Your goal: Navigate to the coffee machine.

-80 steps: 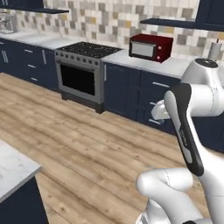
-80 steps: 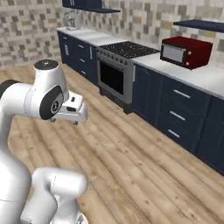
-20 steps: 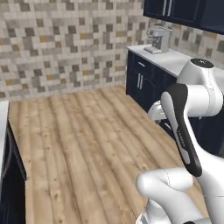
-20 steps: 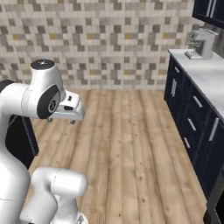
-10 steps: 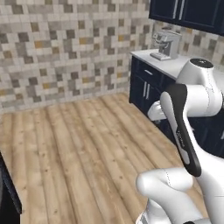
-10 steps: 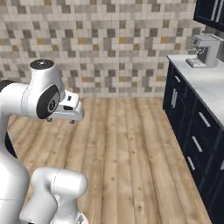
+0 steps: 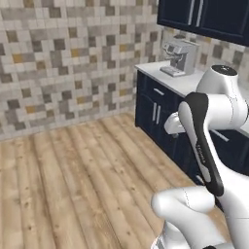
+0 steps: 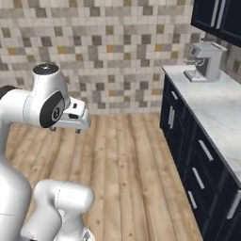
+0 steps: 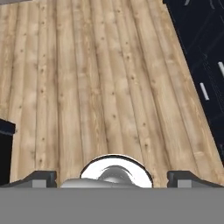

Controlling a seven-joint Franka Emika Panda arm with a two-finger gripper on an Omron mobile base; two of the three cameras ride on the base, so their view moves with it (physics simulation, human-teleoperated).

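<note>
Coffee machine (image 7: 179,57) (image 8: 205,60) stands on the white counter (image 8: 221,113).

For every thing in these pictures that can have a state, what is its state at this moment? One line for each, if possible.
coffee machine: upright on the white counter, at its far end near the tiled wall; nothing touches it.
hand: open, holds nothing, points down at the wood floor.
upper cabinets: doors shut.
lower cabinets: drawers and doors shut.
</note>
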